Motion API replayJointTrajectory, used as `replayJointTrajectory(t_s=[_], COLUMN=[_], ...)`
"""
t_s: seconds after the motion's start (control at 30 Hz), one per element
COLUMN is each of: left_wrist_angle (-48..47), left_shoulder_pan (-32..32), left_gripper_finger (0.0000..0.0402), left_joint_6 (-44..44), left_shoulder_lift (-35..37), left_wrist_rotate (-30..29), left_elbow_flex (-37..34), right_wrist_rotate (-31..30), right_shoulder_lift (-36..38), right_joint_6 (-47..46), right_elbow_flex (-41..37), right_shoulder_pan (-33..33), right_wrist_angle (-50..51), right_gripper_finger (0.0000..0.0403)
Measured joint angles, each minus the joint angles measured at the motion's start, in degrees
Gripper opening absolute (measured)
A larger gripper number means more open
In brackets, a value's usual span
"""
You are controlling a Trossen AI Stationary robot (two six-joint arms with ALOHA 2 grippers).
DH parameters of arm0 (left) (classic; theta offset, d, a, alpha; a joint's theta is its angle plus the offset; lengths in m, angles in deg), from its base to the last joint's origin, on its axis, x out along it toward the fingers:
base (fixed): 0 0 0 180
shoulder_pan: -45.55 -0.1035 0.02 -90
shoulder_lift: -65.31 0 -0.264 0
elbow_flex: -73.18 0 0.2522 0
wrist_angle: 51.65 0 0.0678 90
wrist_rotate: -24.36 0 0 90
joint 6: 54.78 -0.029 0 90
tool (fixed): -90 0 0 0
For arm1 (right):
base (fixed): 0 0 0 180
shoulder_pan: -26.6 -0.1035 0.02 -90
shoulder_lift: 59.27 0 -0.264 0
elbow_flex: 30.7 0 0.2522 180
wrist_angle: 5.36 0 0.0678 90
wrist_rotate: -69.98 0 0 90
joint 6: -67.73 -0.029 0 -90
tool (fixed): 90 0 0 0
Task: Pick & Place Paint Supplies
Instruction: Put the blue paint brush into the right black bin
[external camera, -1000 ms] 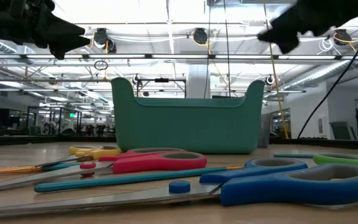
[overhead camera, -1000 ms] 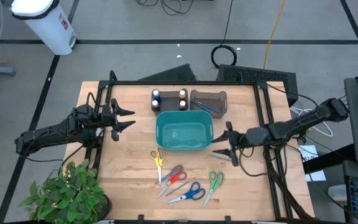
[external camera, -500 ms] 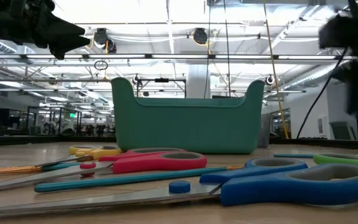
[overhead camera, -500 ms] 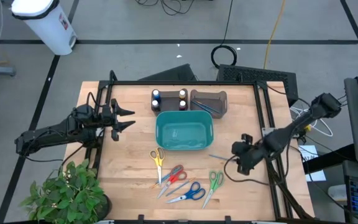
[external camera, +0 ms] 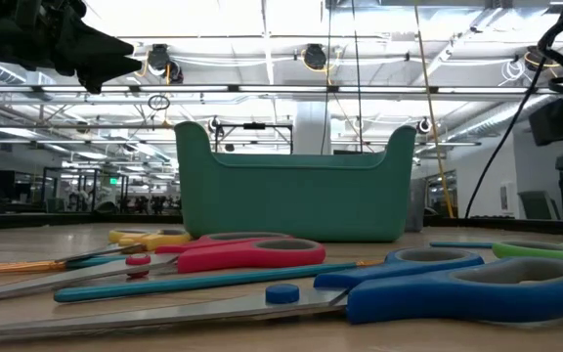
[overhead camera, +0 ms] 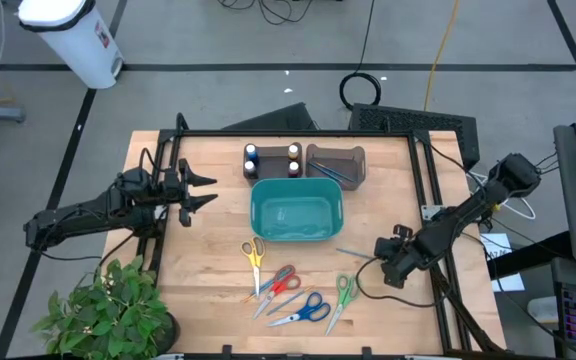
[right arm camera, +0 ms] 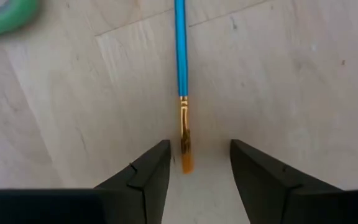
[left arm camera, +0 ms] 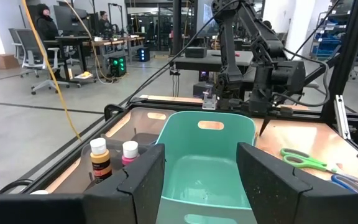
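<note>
Between the right gripper's (right arm camera: 194,165) 2 parted, empty fingers lies the brush (right arm camera: 181,74) on the table, bristle end nearest, its long axis running straight ahead. The left gripper (overhead camera: 200,190), open, waits far off.

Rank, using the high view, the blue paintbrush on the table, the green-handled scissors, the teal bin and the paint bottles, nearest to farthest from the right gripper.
From the right gripper:
1. Blue paintbrush, lying right at its fingertips, on the bin side.
2. Green-handled scissors, just toward the table's front edge.
3. Teal bin, mid-table.
4. Paint bottles, behind the bin at the back edge.
</note>
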Motion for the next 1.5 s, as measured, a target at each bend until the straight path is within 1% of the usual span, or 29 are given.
replayJointTrajectory(t_s=[0.23, 0.67, 1.07, 1.23, 1.5], left_wrist_angle=[0.0, 0.0, 0.0, 0.0, 0.0], left_shoulder_pan=[0.0, 0.0, 0.0, 0.0, 0.0], left_gripper_finger=[0.0207, 0.0207, 0.0207, 0.0207, 0.0207], left_joint_6=[0.0, 0.0, 0.0, 0.0, 0.0], left_shoulder_lift=[0.0, 0.0, 0.0, 0.0, 0.0], left_wrist_rotate=[0.0, 0.0, 0.0, 0.0, 0.0], left_elbow_flex=[0.0, 0.0, 0.0, 0.0, 0.0], right_wrist_rotate=[0.3, -0.8, -1.1, -1.1, -1.2], right_shoulder_lift=[-1.6, -1.7, -1.7, -1.8, -1.8], right_joint_6=[0.2, 0.1, 0.1, 0.1, 0.4], right_elbow_flex=[-0.1, -0.2, -0.3, -0.3, -0.3], right_shoulder_pan=[0.0, 0.0, 0.0, 0.0, 0.0], right_wrist_angle=[-0.7, -2.0, -2.1, -2.1, -1.9], right_gripper_finger=[0.0137, 0.0068, 0.0018, 0.0003, 0.0001])
